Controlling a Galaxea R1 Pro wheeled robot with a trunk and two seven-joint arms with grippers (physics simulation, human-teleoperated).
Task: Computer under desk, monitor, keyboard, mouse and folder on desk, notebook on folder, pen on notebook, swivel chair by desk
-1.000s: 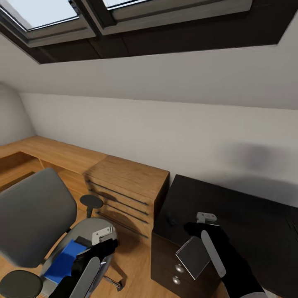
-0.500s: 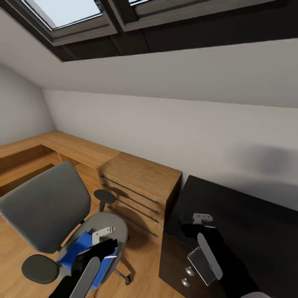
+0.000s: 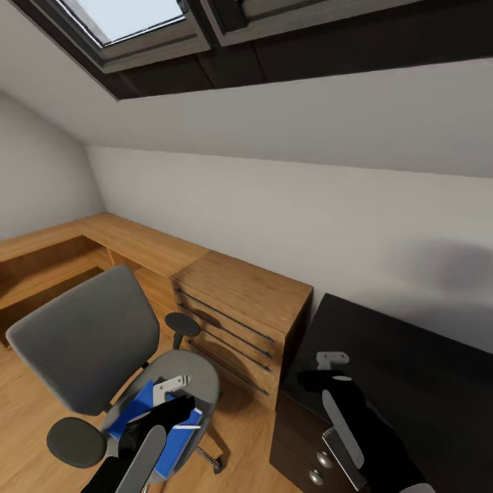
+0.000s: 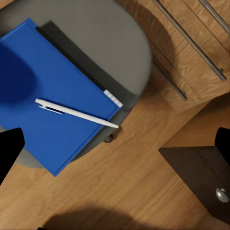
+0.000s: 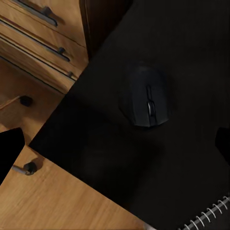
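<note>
Folder (image 4: 52, 100) is lying flat on the chair (image 3: 89, 342) seat, bright blue with a thin pale edge, its long axis running diagonally across the seat toward the black desk. Pen (image 4: 74, 111), a thin white stick, is lying on top of the folder, tip pointing off the folder's edge toward the wood floor (image 4: 120, 182), its line crossing the folder's long axis. Chair is standing just beside the chest, grey backrest turned away from it, black armrest pads on either side of the seat. Mouse (image 5: 145, 96) is sitting on the glossy black desk (image 3: 411, 370) near the corner closest to the chest, small, black, rounded, its scroll line running roughly away from that corner. A spiral-bound notebook (image 5: 206, 219) edge is showing on the desk near the mouse, apart from it. Left gripper (image 3: 164, 390) is hovering over the seat above the folder, arm reaching forward and down; fingers are looking spread, nothing between them. Right gripper (image 3: 331, 363) is hanging over the desk corner above the mouse, arm angled forward; cannot tell whether its fingers are spread or together.
</note>
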